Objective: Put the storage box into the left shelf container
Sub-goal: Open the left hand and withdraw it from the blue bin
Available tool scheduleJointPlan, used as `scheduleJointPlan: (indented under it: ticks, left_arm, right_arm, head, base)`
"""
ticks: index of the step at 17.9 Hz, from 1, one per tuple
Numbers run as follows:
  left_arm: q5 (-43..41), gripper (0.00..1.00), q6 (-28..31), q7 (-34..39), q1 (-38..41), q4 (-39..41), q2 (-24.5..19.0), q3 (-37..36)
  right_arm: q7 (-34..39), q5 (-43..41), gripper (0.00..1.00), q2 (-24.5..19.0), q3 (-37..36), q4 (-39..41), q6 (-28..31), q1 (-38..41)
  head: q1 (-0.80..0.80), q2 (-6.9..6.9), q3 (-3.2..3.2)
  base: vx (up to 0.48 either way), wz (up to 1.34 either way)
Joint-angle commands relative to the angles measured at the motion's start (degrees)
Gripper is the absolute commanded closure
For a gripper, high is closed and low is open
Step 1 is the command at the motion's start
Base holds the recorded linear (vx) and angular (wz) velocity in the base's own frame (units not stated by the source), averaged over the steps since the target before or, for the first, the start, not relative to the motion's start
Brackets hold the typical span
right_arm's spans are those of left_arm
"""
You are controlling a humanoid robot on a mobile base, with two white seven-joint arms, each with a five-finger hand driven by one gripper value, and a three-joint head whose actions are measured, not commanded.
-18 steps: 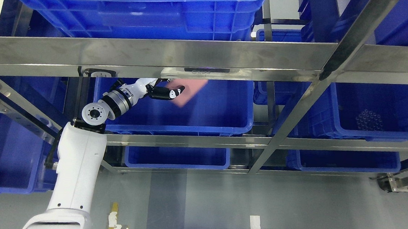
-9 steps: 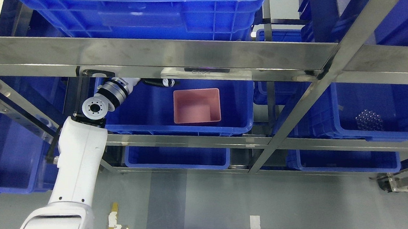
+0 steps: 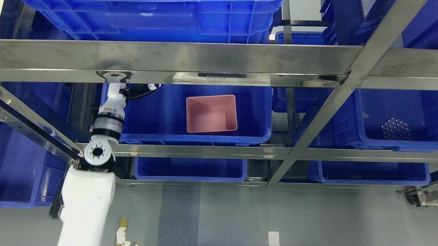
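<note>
A pink storage box (image 3: 212, 113) lies inside the blue container (image 3: 257, 135) on the left side of the middle shelf, its open side facing me. My left hand (image 3: 143, 90) is at the container's upper left corner, partly tucked under the steel shelf beam (image 3: 169, 62). It holds nothing and is well apart from the pink box. Its dark fingers (image 3: 149, 88) look relaxed. The white left forearm (image 3: 87, 202) rises from the bottom left.
A second blue bin (image 3: 410, 122) on the right holds a cluster of small clear items (image 3: 396, 128). More blue bins sit above (image 3: 142, 7), below (image 3: 190, 167) and at the far left (image 3: 0, 172). A diagonal steel post (image 3: 322, 107) crosses the shelf. Grey floor lies below.
The left hand let go of the pink box, which dropped into the container and now rests there. The hand has since drawn back left and risen a little.
</note>
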State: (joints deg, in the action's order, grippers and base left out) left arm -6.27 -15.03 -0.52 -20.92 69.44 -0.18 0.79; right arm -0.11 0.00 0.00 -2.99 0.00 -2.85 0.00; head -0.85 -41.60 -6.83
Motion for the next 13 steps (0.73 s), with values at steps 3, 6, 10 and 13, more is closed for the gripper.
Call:
scheduleJointPlan:
  ticks: [3,6,10,13]
  left_arm:
    - [3.37,0.00,-3.59,2.98,17.23,26.88,-0.82,-3.60]
    - [3.37,0.00,-4.13,2.98,18.38,26.88,-0.82,-3.52]
    - [3.37,0.00,-4.30,2.98,18.38,26.88,-0.82,-3.08]
    - [3.37,0.00,-3.95,2.98,18.46,26.88,-0.82,-3.08]
  right_arm:
    - [-0.06,-1.23,0.00,1.00,0.00,1.00,0.04,-0.18]
    - [0.02,-1.23,0.00,1.00,0.00,1.00,0.04,-0.26]
    - [-0.06,-1.23,0.00,1.00,0.00,1.00,0.04,-0.26]
    - [-0.06,-1.23,0.00,1.00,0.00,1.00,0.04,-0.26]
  head:
    - [0.00,0.00,0.00]
    - [0.00,0.01,0.00]
    - [0.00,0.01,0.00]
    - [0.00,0.01,0.00]
  base:
    - [0.000,0.00]
    - [0.000,0.00]
    - [0.000,0.00]
    - [0.000,0.00]
